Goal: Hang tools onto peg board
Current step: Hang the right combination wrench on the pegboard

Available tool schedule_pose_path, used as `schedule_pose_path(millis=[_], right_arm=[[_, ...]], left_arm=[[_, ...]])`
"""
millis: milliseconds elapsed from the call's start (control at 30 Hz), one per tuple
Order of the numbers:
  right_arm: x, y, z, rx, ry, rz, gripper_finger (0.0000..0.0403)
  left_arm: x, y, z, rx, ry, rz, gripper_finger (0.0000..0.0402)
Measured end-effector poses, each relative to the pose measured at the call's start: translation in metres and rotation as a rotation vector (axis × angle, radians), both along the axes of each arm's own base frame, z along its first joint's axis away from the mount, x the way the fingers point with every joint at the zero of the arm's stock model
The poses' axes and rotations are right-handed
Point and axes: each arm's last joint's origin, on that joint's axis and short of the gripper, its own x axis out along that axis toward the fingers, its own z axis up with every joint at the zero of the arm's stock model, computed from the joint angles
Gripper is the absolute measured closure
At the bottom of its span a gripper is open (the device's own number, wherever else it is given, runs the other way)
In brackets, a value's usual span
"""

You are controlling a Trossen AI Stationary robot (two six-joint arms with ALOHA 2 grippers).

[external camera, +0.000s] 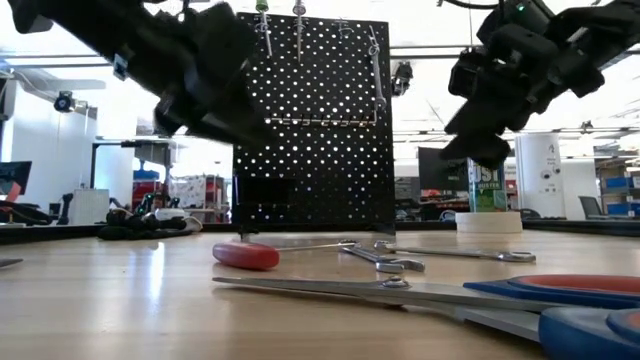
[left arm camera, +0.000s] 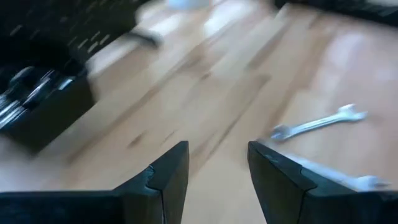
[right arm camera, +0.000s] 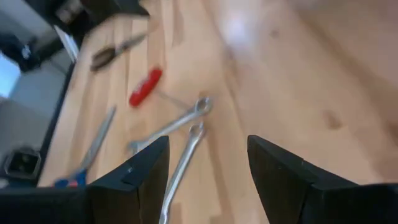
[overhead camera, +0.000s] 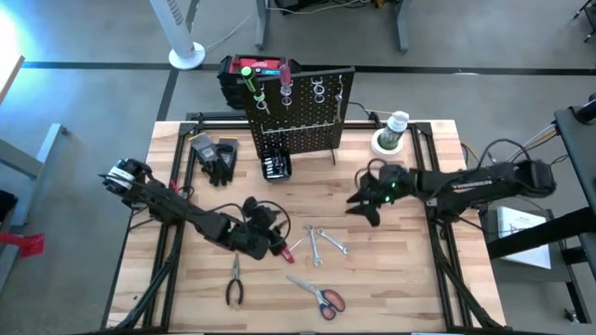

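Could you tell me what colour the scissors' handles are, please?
Red: the scissors show red handles best in the high view.

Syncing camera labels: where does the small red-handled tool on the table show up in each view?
High view: small red-handled tool near table centre, beside the left hand, left of the wrenches.
Low view: lying on the table, in front of the peg board.
Left wrist view: not in it.
Right wrist view: red handle beyond the wrenches.
Shared landmark: the wrenches, next to it in every view that shows it.
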Motion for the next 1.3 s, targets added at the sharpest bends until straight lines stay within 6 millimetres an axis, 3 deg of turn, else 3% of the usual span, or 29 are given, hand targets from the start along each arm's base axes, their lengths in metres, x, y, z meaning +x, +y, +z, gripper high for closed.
schedule_pose_path(millis=[167,333,800,1067,1300], right_arm=[[0.016,0.026,-0.010,0.011,-0.036,0.080,0.0203],[0.033,0.044,-0.025,0.030,-0.088,0.105,0.0203],[0.085,0.052,-0.086,-0.125,0.166,0.040,0.0202],[0.103,0.064,-0.092,-0.246,0.249,0.043,0.0218],[0.105,0.069,-0.083,-0.271,0.239,0.014,0.0265]], left_arm=[[0.014,-0.017,0.005,0.063,-0.108,-0.086,0.0247],[0.024,-0.024,0.003,0.093,-0.069,-0.101,0.0247],[0.028,-0.025,-0.001,0.105,-0.009,-0.061,0.0247],[0.022,-0.021,-0.011,0.078,-0.003,-0.012,0.0247],[0.021,-0.021,-0.012,0.070,0.002,-0.001,0.0247]])
